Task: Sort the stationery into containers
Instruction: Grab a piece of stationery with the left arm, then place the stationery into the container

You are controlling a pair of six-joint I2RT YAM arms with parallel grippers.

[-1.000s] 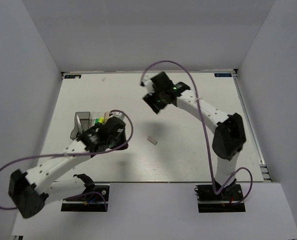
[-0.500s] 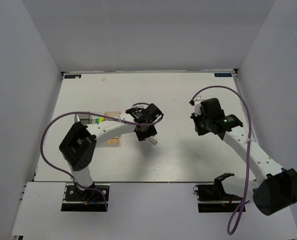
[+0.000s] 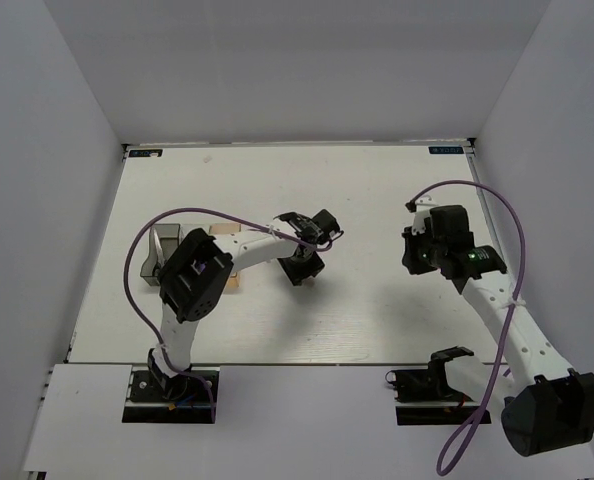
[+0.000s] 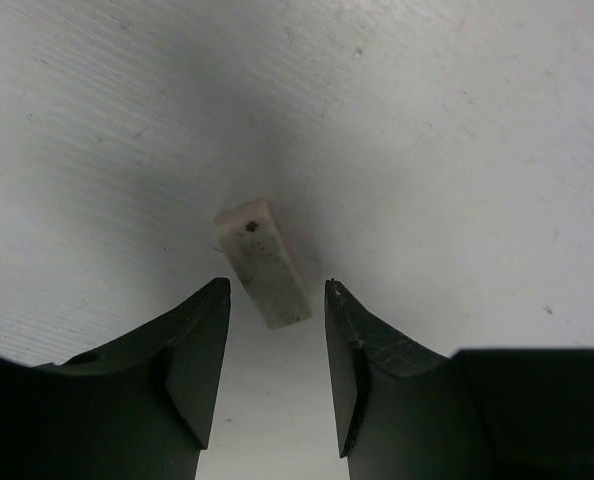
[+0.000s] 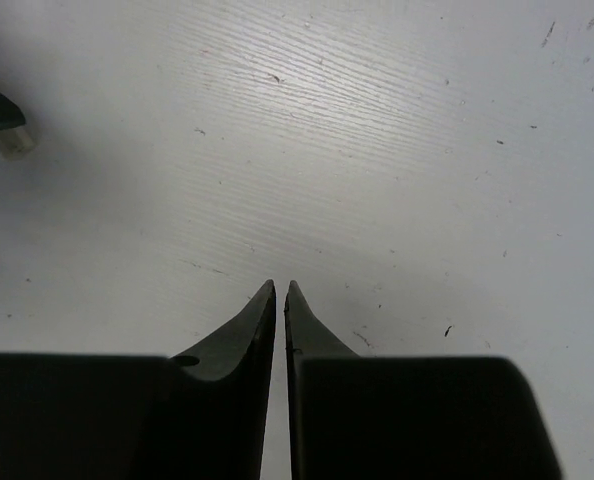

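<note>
Left wrist view shows you the left gripper (image 4: pixel 277 292) parted around the eraser (image 4: pixel 263 262) lying on the table (image 4: pixel 457 150) (the right gripper (image 5: pixel 280 290), well apart, is closed on nothing).

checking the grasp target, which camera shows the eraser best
Left wrist: the eraser lies in full view, its near end between the fingertips of the open left tool. Top external hides it under that tool. Right wrist catches only a pale bit at its left edge, likely the eraser.

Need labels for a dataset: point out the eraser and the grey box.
eraser (image 4: pixel 264 262), left wrist view, middle of its top face.
grey box (image 3: pixel 155 255), top view, its left wall.
</note>
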